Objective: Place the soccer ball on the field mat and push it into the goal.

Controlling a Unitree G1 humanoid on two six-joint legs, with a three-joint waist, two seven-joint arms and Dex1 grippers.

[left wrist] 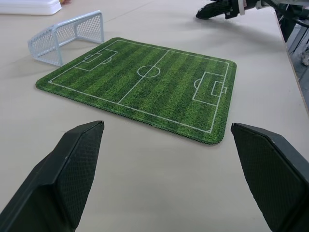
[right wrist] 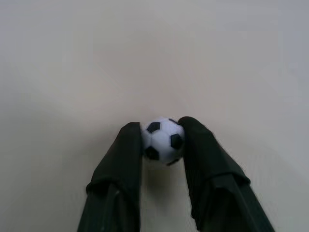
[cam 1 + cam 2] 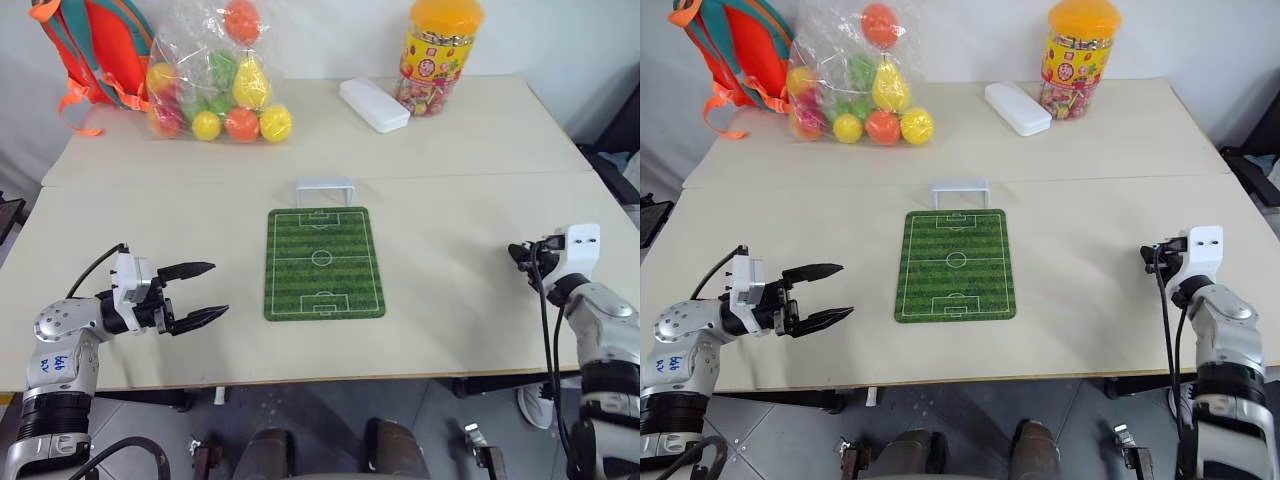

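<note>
**Legible markings in the scene**

Blue handwritten characters stand on the left forearm, at seven o'clock, too small to read. The candy jar, at one o'clock, bears a printed label, illegible.

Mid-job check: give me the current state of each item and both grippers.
soccer ball: clamped between right gripper's fingers
right gripper: shut on ball, right of mat
left gripper: open, nothing between its fingers
field mat: flat, bare
goal: upright at mat's far end
</note>
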